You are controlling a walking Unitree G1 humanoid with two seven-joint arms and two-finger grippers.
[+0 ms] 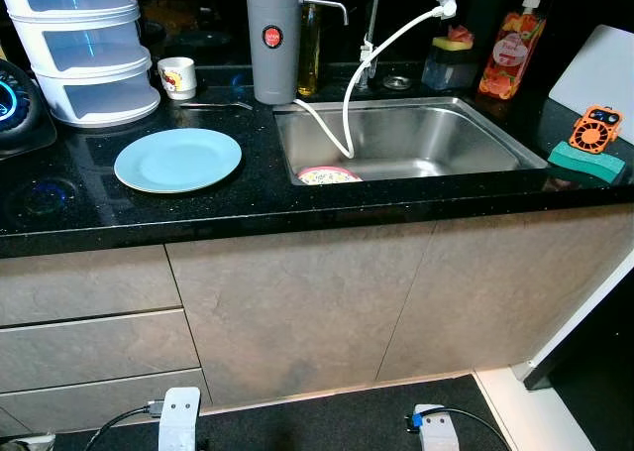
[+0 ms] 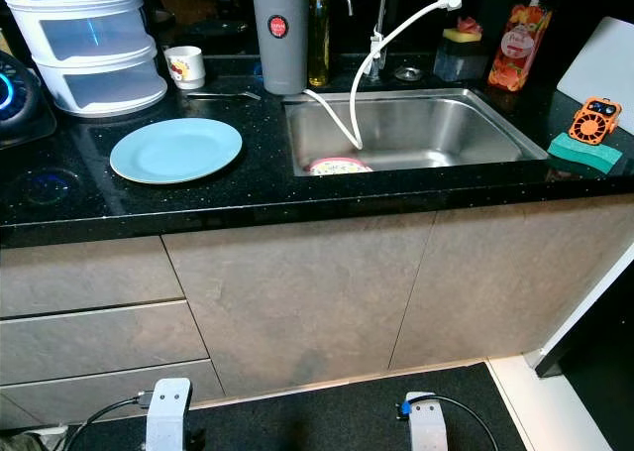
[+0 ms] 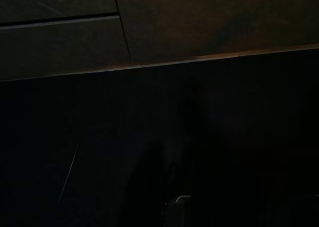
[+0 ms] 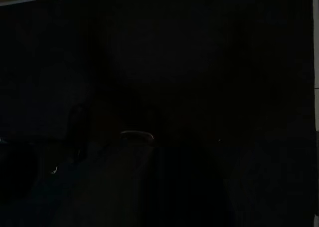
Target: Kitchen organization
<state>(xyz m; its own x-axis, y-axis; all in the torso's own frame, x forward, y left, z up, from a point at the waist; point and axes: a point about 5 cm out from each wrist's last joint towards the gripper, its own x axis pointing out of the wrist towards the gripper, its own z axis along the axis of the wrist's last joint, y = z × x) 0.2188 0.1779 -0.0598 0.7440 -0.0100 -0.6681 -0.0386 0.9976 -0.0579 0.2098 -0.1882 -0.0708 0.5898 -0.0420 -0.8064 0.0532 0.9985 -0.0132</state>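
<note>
Plate [image 1: 177,159] flat on worktop left of sink [image 1: 416,134], nearer front edge, above idle left gripper [image 1: 179,418]; right gripper [image 1: 434,431] farther off; finger state unreadable for both.

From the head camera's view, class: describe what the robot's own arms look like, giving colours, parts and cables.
Low in the eye views, the left arm ends in a pale silver-white block with a black cable plugged into its side. The right arm shows a similar pale block with a blue connector and a black cable looping off. Gripper fingers are too dark to describe.

silver left arm [image 1: 179,418], black cable, dark grey plug
</note>
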